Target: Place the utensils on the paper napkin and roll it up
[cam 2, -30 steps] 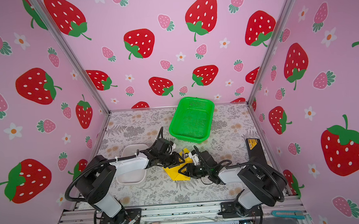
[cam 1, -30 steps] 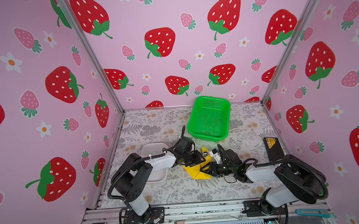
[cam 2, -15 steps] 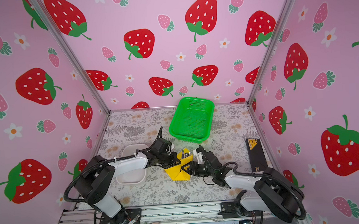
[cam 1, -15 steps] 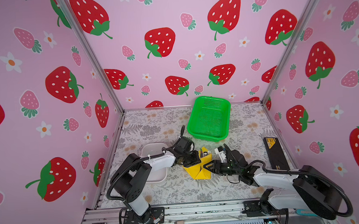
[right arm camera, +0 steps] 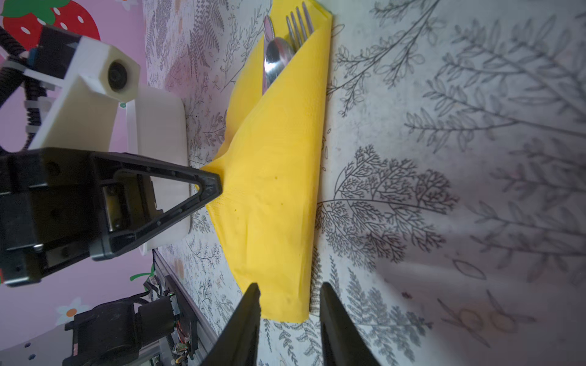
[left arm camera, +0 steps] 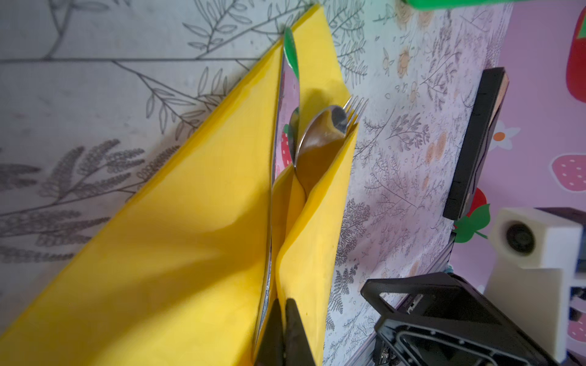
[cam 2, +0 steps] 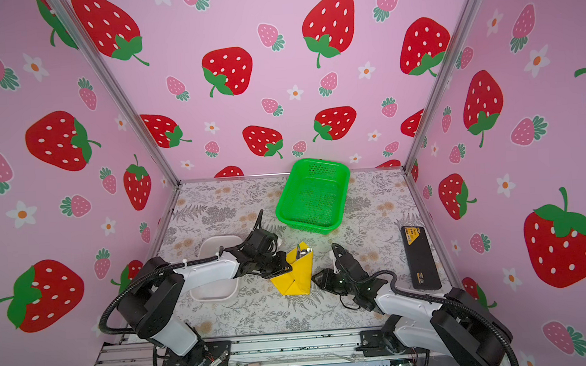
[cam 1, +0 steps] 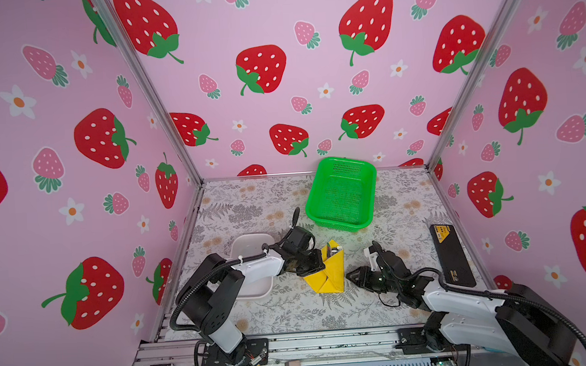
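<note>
The paper napkin (cam 1: 328, 275) (cam 2: 297, 277) lies mid-table, bright yellow and folded into a narrow pouch. The utensils' silver heads (cam 1: 334, 251) (cam 2: 302, 252) stick out of its far end; their handles are hidden inside. The right wrist view shows the napkin (right arm camera: 276, 190) with the fork (right arm camera: 298, 25) and the spoon (right arm camera: 276, 60). In the left wrist view the napkin (left arm camera: 190, 237) holds the knife blade (left arm camera: 287, 111) and the spoon (left arm camera: 320, 139). My left gripper (cam 1: 319, 264) (cam 2: 288, 266) (left arm camera: 283, 317) is shut on the napkin's left fold. My right gripper (cam 1: 351, 276) (cam 2: 316, 278) (right arm camera: 290, 298) stands open just right of the napkin's near end.
A green mesh basket (cam 1: 341, 195) (cam 2: 311, 196) stands at the back, right of centre. A white tray (cam 1: 250, 245) (cam 2: 215, 246) lies partly under the left arm. A black box (cam 1: 451, 254) (cam 2: 420, 256) lies along the right wall.
The left gripper has closed on the napkin's left fold. The right gripper's jaws have narrowed and its arm has swung out to the right. The napkin now lies in a neater fold.
</note>
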Available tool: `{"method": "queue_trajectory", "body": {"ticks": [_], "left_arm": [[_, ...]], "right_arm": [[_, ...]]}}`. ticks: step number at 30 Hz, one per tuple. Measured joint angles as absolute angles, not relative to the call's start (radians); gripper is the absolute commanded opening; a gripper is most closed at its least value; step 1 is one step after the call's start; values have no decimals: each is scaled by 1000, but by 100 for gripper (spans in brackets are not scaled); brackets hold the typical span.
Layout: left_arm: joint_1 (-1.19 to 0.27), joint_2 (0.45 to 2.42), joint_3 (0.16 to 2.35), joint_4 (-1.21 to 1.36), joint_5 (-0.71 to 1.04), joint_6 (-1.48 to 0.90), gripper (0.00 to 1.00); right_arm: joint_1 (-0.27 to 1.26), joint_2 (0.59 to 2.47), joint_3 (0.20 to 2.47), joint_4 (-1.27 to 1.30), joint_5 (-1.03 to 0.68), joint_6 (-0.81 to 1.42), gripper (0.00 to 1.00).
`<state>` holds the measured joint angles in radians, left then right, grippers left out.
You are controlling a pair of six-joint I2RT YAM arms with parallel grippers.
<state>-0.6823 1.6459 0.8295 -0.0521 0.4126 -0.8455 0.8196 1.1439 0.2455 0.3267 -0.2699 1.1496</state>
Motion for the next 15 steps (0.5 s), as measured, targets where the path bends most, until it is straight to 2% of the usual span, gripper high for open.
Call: {"method": "queue_trajectory", "body": {"ticks": [15], "left_arm": [[-680,1646,830,-85,365,-797,0]], "right_arm": [[820,1227,277,321,-311,1119,22]]}}
